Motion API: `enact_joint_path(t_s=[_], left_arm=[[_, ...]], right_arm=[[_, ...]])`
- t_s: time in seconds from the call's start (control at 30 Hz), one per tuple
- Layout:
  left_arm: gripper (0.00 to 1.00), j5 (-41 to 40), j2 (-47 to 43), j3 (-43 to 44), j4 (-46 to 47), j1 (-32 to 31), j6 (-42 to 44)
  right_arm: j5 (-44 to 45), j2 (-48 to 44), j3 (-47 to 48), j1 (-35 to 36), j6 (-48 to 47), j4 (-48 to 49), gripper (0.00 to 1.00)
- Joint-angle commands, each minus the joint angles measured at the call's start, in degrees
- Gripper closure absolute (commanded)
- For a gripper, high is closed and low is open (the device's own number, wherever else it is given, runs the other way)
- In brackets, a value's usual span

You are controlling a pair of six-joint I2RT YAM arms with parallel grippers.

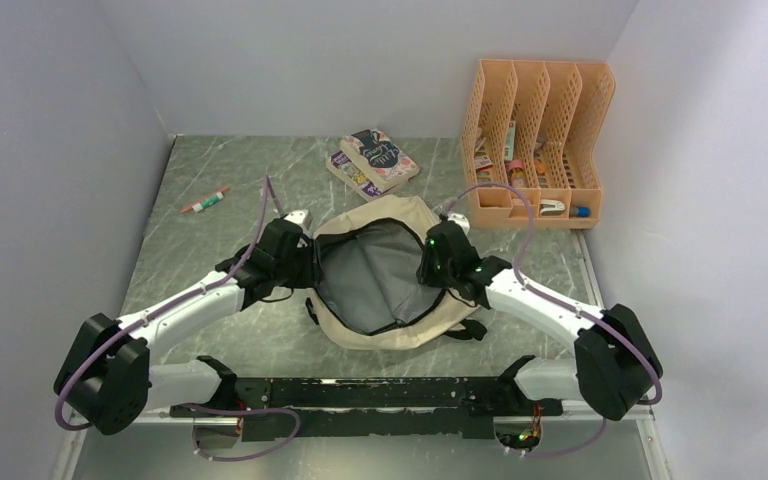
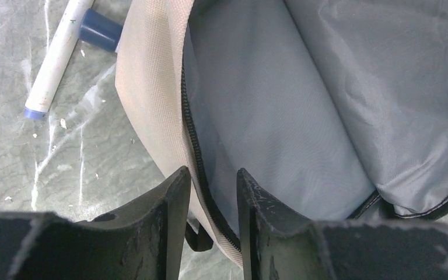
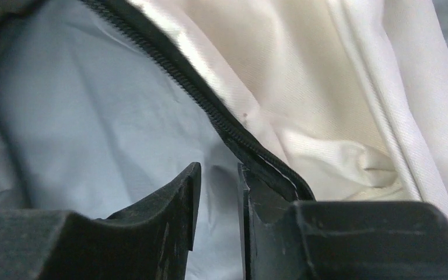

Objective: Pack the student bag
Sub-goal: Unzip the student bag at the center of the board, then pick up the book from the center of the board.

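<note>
Marbled grey table [image 1: 220, 170]; student bag [image 1: 375, 275] lies centre, mouth open, betw. arms. L: left gripper [image 2: 213, 192] part open astride zipper rim. R: right gripper [image 3: 219, 192] jaws narrow at opp. rim, grip unclear. Best: spread rims evenly, w/o tugging bag off-centre.

Plain pale walls [image 1: 360, 60] close in on three sides, bare and evenly lit, with no hard shadows. Between them the worktop [image 1: 175, 255] is grey-green and marbled, with a dull metal strip [image 1: 380, 462] along its near edge.
</note>
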Motion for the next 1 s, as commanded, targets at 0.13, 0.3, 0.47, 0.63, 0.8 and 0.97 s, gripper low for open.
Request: enact_joint_path(t_s=[0.13, 0.3, 0.47, 0.63, 0.8, 0.97], left_arm=[[0.59, 1.05, 0.09, 3.46, -2.51, -0.58, 0.46], [0.48, -0.30, 0.44, 9.20, -7.38, -0.58, 0.14], [0.40, -2.81, 0.40, 17.96, -13.96, -0.58, 0.29], [0.41, -5.85, 1.23, 23.62, -14.77, -0.58, -0.28], [0.45, -5.40, 4.66, 25.27, -11.94, -0.56, -0.59], [0.49, -4.27, 9.31, 26.61, -9.58, -0.58, -0.79]], right_arm=[[4.67, 1.56, -0.94, -0.24, 0.53, -2.10, 0.59], [4.99, -2.89, 3.66, -0.28, -0.97, -5.07, 0.49], [0.95, -8.64, 6.85, -0.29, -3.68, -0.61, 0.46], [-2.28, -8.72, 7.21, -0.41, -4.91, 5.15, 0.46], [-16.54, -2.36, 8.45, -1.31, -5.56, 11.99, 0.62], [-27.92, 8.46, 11.54, -1.43, -5.29, 20.65, 0.72]])
